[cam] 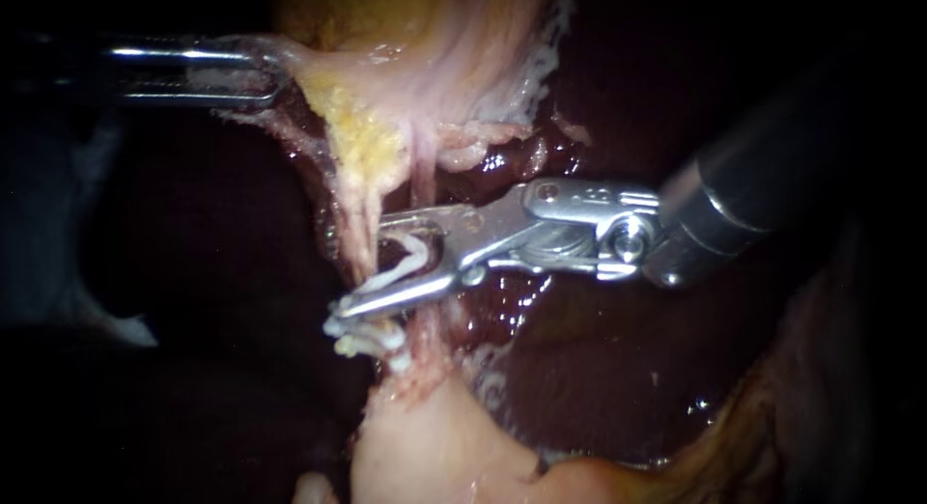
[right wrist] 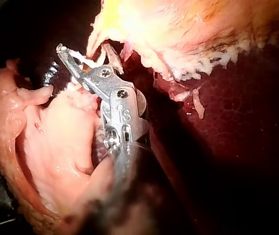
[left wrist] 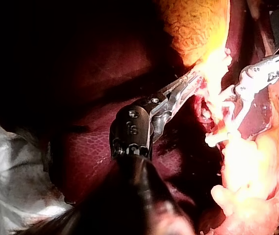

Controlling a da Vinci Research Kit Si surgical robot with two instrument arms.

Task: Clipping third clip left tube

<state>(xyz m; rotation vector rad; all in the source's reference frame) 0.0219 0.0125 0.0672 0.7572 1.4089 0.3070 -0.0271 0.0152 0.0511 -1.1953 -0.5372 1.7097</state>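
My right instrument (cam: 391,263) comes in from the right, its jaws standing apart astride the left tube (cam: 355,224). A white clip (cam: 410,256) sits between the jaws and touches both. Just below them, earlier white clips (cam: 365,336) sit on the same tube. My left instrument (cam: 263,74) reaches in from the left, jaws shut on a fold at the edge of the gallbladder (cam: 425,41), holding it taut. The left wrist view shows those jaws (left wrist: 188,84) on bright tissue, with my right instrument (left wrist: 249,83) beyond. In the right wrist view the jaws (right wrist: 75,61) meet pale strands.
Dark red liver (cam: 599,369) lies behind and to the right. A second thin strand (cam: 422,171) runs down beside the left tube. Pale pink tissue (cam: 425,446) bulges at the lower middle. Yellow fat (cam: 362,142) clings above the tube.
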